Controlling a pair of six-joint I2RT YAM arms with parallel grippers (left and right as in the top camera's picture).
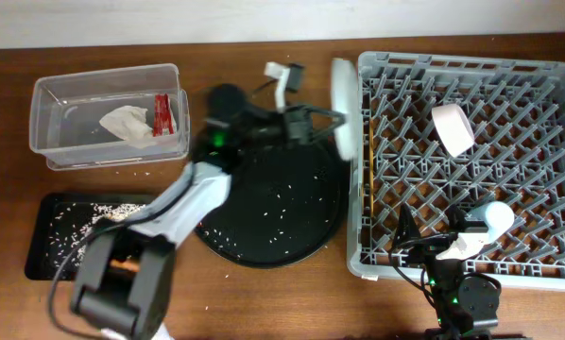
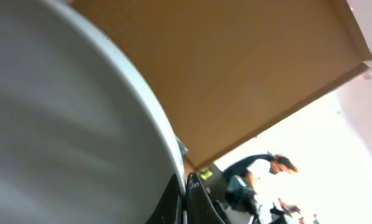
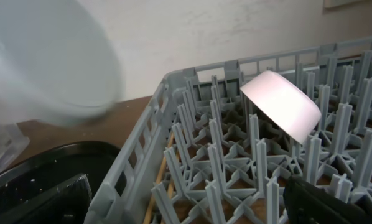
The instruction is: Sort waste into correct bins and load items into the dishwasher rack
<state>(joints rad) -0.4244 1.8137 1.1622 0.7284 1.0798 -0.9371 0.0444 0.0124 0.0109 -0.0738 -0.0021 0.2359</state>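
My left gripper [image 1: 313,123] is shut on the rim of the round white plate [image 1: 342,106] and holds it on edge at the left wall of the grey dishwasher rack [image 1: 471,66]. In the left wrist view the fingers [image 2: 185,200] pinch the plate's rim [image 2: 80,124]. The plate shows blurred in the right wrist view [image 3: 49,56]. A white bowl [image 1: 453,129] lies on its side among the pegs [image 3: 279,106]. Wooden chopsticks [image 3: 164,183] lie along the rack's left inner wall. A light-blue cup [image 1: 495,219] sits in the rack's front right. My right gripper [image 1: 429,241] is open and empty over the rack's front edge.
The clear tub [image 1: 56,90] at the back left holds the white tissue [image 1: 127,123] and red wrapper [image 1: 162,113]. The shallow black tray [image 1: 46,203] at the front left holds rice. The large round black tray [image 1: 268,203] carries scattered rice grains.
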